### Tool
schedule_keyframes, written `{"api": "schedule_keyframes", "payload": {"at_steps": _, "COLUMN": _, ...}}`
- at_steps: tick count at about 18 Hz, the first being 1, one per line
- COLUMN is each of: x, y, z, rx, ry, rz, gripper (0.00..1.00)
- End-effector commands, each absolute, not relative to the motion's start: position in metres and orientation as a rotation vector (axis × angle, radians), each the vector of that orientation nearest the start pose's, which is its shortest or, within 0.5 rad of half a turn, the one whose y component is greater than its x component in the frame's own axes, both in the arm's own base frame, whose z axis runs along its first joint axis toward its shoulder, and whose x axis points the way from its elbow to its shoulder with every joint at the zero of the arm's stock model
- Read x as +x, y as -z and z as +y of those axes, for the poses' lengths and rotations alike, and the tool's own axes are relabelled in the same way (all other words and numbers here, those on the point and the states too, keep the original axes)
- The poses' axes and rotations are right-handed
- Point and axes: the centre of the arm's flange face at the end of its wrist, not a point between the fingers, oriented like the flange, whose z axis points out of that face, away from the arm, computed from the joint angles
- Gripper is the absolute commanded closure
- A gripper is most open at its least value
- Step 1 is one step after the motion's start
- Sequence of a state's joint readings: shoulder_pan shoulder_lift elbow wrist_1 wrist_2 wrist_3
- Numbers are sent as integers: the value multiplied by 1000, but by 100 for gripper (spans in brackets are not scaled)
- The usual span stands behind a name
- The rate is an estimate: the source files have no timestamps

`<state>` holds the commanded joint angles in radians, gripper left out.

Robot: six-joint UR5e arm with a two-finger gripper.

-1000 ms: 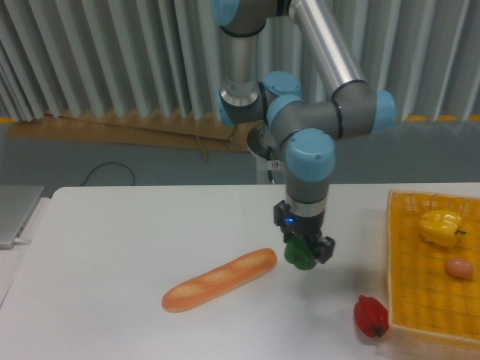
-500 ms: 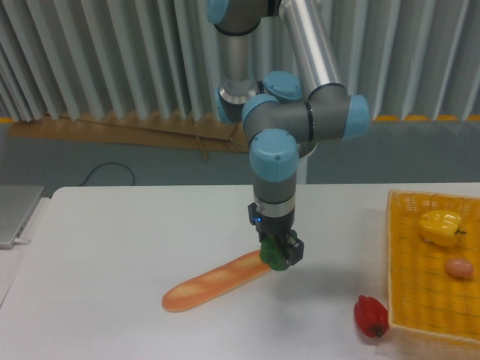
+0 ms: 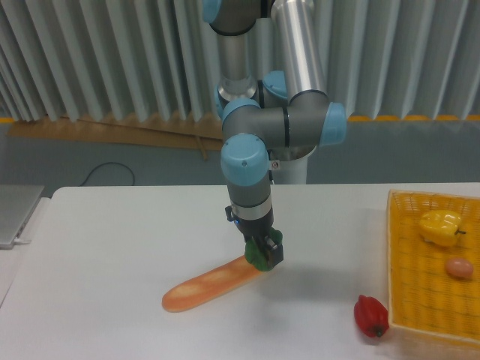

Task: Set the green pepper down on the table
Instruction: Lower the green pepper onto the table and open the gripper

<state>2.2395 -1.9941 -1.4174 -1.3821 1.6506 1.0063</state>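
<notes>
You see the white worktop [image 3: 112, 240] across the lower part of the view, with grey pleated curtains behind it. The arm [image 3: 289, 112] comes down from the top and bends at its blue-capped joints, so that its wrist points straight down over the middle of the worktop.

At the right edge stands the yellow basket [image 3: 405, 292]. Inside it you find the yellow pepper [image 3: 441, 226] near the back and a small pinkish round thing [image 3: 459, 268] just in front of it; what it is you cannot tell.

The bread [image 3: 210, 283] lies on the worktop, long and slanted, its right end higher in the picture than its left end.

The red pepper [image 3: 371, 316] lies on the worktop just beside the left wall of the basket.

The tool [image 3: 262, 253] is closed around the pepper [image 3: 259, 257], its fingers on both sides of it. The pepper hangs in the tool at the right end of the bread. You cannot tell if it touches the bread or only hangs over it.
</notes>
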Motion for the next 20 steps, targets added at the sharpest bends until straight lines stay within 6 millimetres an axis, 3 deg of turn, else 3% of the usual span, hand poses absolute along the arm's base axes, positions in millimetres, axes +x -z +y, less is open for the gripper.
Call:
{"api": "schedule_keyframes", "payload": {"at_steps": 10, "x": -341, "y": -318, "z": 578, "rx": -3218, "ry": -7, "rz": 475, "gripper": 27}}
{"api": "schedule_keyframes", "payload": {"at_steps": 15, "x": -350, "y": -291, "z": 590, "rx": -3221, "ry": -42, "rz": 452, "gripper": 27}}
{"api": "schedule_keyframes", "payload": {"at_steps": 20, "x": -351, "y": -294, "z": 593, "rx": -3222, "ry": -69, "rz": 436, "gripper": 27}}
